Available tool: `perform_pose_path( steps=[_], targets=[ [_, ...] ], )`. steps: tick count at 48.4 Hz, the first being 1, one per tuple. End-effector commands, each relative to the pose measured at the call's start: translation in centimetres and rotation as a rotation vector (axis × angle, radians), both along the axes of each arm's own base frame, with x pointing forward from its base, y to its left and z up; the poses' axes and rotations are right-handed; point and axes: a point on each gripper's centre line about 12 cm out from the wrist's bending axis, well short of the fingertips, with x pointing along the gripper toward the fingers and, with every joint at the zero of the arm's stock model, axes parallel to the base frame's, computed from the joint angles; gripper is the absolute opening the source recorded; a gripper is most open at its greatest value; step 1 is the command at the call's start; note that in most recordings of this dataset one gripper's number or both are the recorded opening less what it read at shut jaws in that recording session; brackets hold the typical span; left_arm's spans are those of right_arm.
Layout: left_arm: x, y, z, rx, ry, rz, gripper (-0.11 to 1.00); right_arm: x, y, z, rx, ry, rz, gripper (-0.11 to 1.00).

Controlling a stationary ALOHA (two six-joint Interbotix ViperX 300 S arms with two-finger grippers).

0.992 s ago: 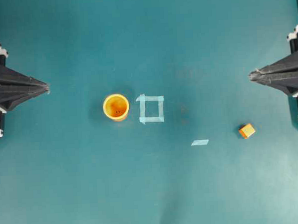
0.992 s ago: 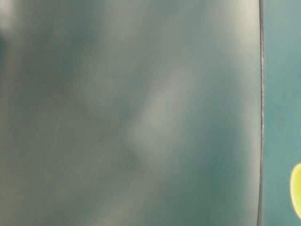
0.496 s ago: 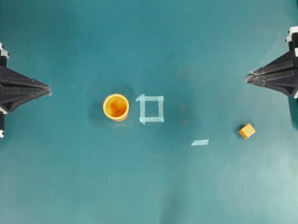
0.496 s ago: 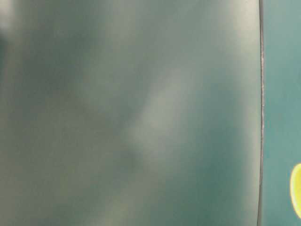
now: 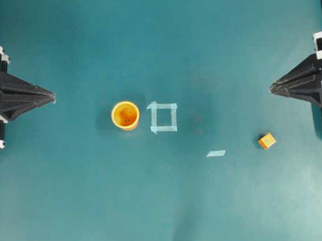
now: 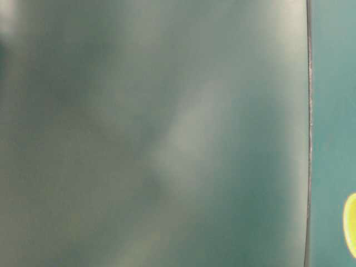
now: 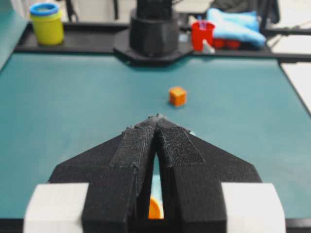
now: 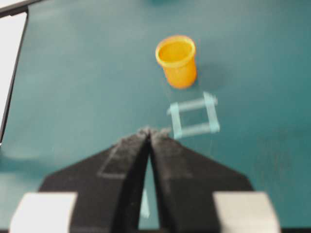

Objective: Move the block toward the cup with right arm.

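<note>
From overhead, my right gripper [image 5: 272, 86] sits out at the right edge of the teal table [image 5: 165, 206], its black pointed tip aimed toward the middle. Through my right wrist camera the two fingers [image 8: 167, 155] meet at the tips with only a thin slit between them further back, so they read as closed, and nothing is between them. That view is a bit blurred.

The block [image 5: 267, 141], a small orange cube, lies on the table in front of and below my right tip in the overhead view, near it but clearly apart. Nothing touches it. The left wrist camera catches it too, sitting alone on the teal surface.

The cup [image 5: 125, 115] stands upright left of centre, open mouth up, well apart from the block. Just to its right is a square of pale blue tape [image 5: 163, 117], close beside the cup but not touching it. A short strip of tape [image 5: 216, 153] lies between that square and the block, nearer the block.

My left gripper [image 5: 52, 96] rests at the left edge, tip pointing inward, fingers pressed together at the tips and holding nothing.

The table-level view is mostly a grey-green blur; only a yellow sliver shows at its right edge.
</note>
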Motion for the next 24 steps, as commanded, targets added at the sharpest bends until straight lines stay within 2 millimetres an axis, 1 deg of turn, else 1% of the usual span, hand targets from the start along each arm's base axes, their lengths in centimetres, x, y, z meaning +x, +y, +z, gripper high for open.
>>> perform_pose_path(
  steps=[1, 8, 14, 24],
  targets=[
    [0.3, 0.0, 1.0, 0.006, -0.025, -0.001, 0.00, 0.0, -0.1, 0.8, 0.050, 0.027, -0.017, 0.21],
    [0.3, 0.0, 1.0, 0.006, -0.025, -0.001, 0.00, -0.2, 0.2, -0.1, 0.139, 0.119, -0.040, 0.36],
    [0.3, 0.0, 1.0, 0.009, -0.025, -0.001, 0.00, -0.2, 0.3, -1.2, 0.222, 0.207, -0.075, 0.47],
    [0.3, 0.0, 1.0, 0.011, -0.025, 0.001, 0.00, 0.1, 0.4, -3.2, 0.323, 0.356, -0.135, 0.56]
  ],
)
